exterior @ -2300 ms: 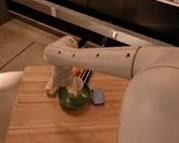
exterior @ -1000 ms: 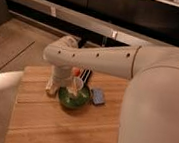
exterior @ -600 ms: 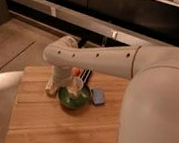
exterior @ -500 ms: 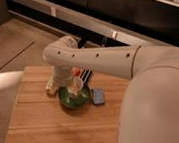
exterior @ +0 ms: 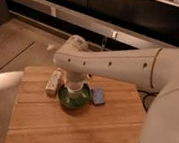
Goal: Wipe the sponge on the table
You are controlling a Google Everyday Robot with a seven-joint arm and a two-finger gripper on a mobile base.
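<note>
Camera view looks down on the table (exterior: 64,128), whose pale plank top fills the lower middle of the frame. The robot's white arm (exterior: 124,66) reaches in from the right edge, bends at its wrist left of centre and drops straight down, so that the gripper (exterior: 74,90) hangs over the mouth of the green bowl (exterior: 73,100), hiding part of the inside. The gripper is partly open; whether it holds anything, I cannot tell; its tip is lost against the bowl.

The sponge (exterior: 98,96) lies flat on the wood directly to the right of the gripper in the frame, just beside the bowl's right rim — touching it or a hair apart, I cannot say which. Its long axis seems to run roughly from the top of the frame toward the bottom, slightly tilted. Nothing grips it.

A white bottle (exterior: 54,81) sits just left of the bowl, on the side away from the sponge. Between gripper and sponge nothing stands in the way — any sideways reach to the right would, I judge, pass well above the bowl's rim. A sponge resting free like this fits a moment ahead of wiping as well as one after it was set down.
</note>
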